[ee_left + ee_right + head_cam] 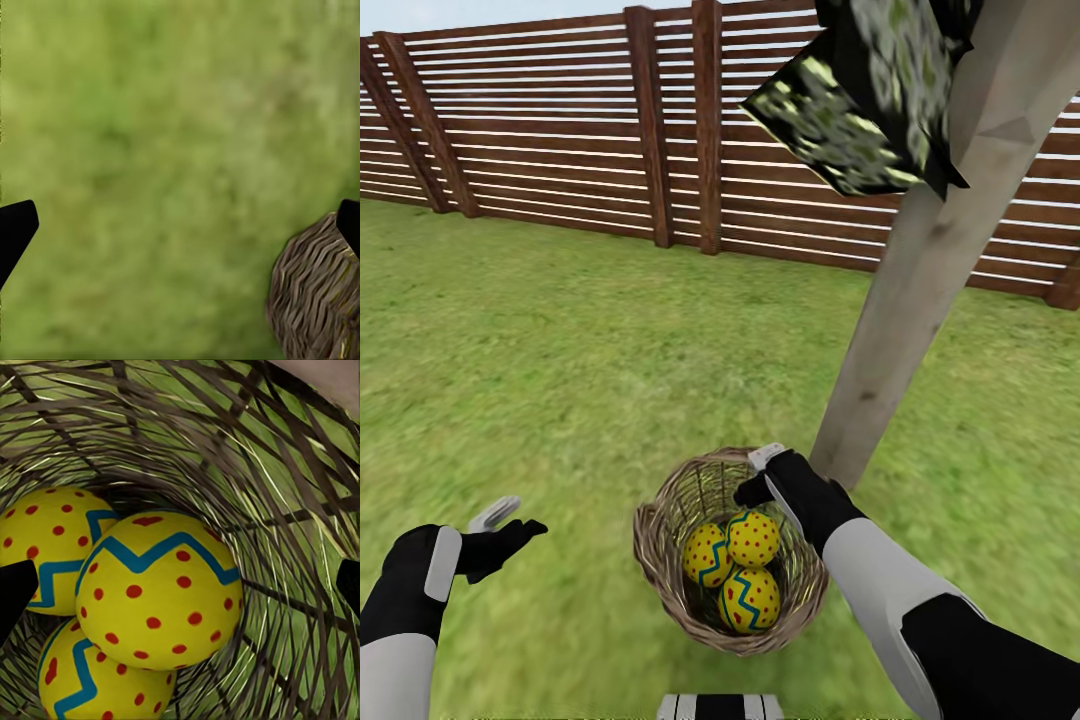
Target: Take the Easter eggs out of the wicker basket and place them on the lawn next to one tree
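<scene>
right gripper (765, 478): wide open, empty, reaching into basket (660, 560) over three eggs (753, 538) | left gripper (510, 520): open, empty, above grass (540, 380)

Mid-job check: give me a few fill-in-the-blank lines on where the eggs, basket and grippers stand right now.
1. The wicker basket holds ____ Easter eggs.
2. The basket stands on the lawn at the foot of a ____.
3. The ____ gripper is at the basket's rim, above the eggs.
4. The left gripper hangs over bare grass with its jaws ____.

Missing words: three; tree; right; open
</scene>
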`<state>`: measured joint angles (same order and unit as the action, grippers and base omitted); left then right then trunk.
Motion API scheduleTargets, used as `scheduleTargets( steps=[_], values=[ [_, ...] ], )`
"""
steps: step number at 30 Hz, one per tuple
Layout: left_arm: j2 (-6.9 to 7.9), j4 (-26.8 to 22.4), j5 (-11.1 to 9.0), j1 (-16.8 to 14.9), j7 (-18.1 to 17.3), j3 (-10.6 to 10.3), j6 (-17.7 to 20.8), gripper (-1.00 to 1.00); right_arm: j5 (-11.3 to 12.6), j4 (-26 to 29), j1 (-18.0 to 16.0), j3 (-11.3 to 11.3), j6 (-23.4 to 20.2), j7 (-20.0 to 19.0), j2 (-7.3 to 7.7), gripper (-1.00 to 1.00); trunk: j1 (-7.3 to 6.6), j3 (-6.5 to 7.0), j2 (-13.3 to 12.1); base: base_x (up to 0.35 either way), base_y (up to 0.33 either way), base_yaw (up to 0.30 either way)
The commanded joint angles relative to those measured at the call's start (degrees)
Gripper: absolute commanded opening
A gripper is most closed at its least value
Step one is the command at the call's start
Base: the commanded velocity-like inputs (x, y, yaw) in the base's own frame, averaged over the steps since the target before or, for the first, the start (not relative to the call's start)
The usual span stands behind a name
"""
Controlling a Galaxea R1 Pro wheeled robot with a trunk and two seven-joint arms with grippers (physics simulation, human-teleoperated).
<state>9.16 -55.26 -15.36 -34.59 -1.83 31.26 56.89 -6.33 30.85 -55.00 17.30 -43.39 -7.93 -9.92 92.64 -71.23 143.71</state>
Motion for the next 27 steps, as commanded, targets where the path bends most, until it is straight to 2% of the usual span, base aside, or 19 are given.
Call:
scheduleTargets(
  steps=[1, 8, 27],
  values=[
    [-0.01, 0.0, 0.1, 0.0, -0.2, 0.1, 0.3, 1.0, -0.6, 0.1, 0.0, 0.1, -0.3, -0.5, 0.02, 1.0, 0.01, -0.27, 0.0, 0.002, 0.0, 0.0],
    [-0.05, -0.1, 0.1, 0.0, -0.2, 0.1, 0.3, 1.0, -0.4, 0.1, 0.0, 0.1, -0.2, -0.5, 0.06, 1.0, 0.01, -0.27, 0.0, 0.0, 0.0, 0.0],
    [-0.16, 0.0, 0.1, 0.3, -0.2, 0.1, 0.2, 1.0, -0.4, 0.4, -0.2, 0.1, -0.3, -0.7, 0.07, 1.0, 0.48, -4.25, 0.3, 0.0, 0.0, 0.0]
  ],
)
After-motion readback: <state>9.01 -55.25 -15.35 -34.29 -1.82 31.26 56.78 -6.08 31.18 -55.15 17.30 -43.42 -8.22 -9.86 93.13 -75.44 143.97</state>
